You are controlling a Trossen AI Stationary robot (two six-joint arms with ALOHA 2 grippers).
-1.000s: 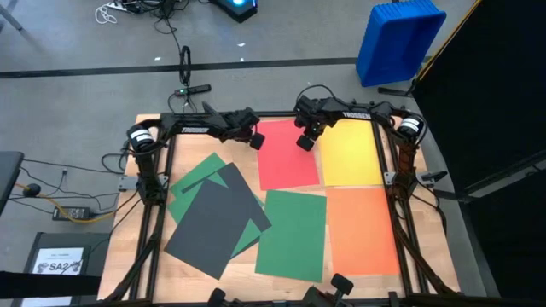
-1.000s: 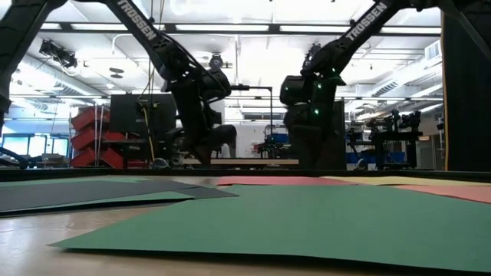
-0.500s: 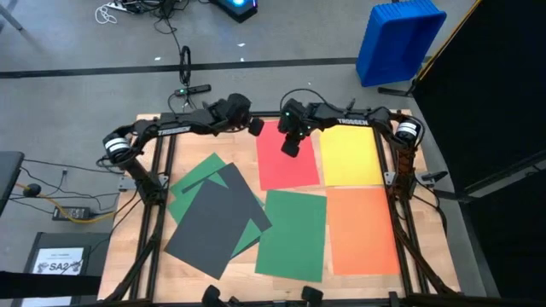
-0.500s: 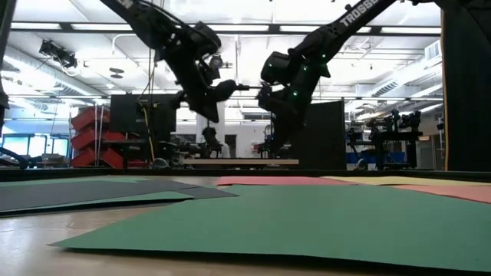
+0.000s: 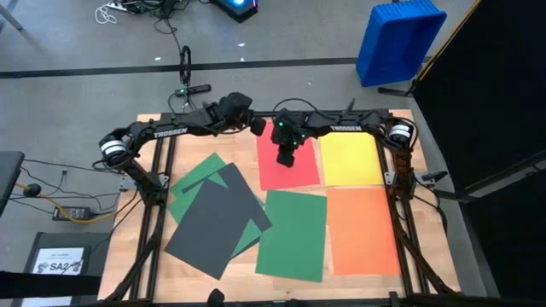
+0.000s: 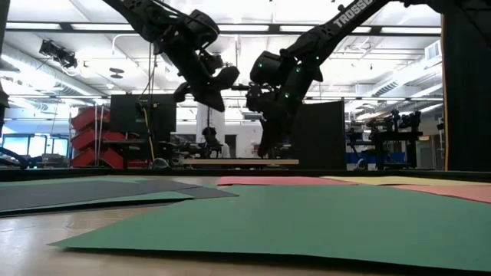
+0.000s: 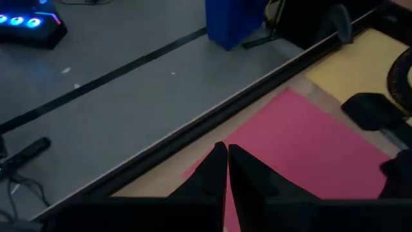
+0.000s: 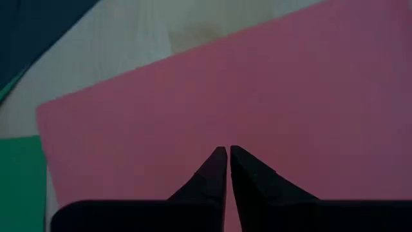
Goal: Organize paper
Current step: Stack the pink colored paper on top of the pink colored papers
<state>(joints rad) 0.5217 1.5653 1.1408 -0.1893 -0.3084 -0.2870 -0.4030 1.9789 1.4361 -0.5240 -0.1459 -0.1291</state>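
The right gripper (image 5: 286, 157) hung above the flat red rectangular paper sheet (image 5: 287, 155), its two dark fingers (image 8: 219, 169) pressed together and holding nothing. Directly beneath it lay only red paper; just beyond that sheet's edge sat bare wooden table (image 8: 154, 29), a corner of a green paper sheet (image 8: 19, 180) and a dark grey sheet (image 8: 38, 19). The left gripper (image 5: 255, 126), also closed and empty, hovered beside the red sheet's far corner, close to the right arm.

The risk, as I judged it: closed tips pushed down on thin matte paper could crease or skid the sheet into the yellow rectangular paper sheet (image 5: 350, 156) beside it, and two arms crowded over one corner could collide.

The right wrist view alone showed the tips sealed and centred over red. The high view alone showed the whole layout: an orange paper sheet (image 5: 363, 228) farther off, the grey sheet overlapping green ones (image 5: 200, 175). The low view alone showed both grippers well clear of the paper.
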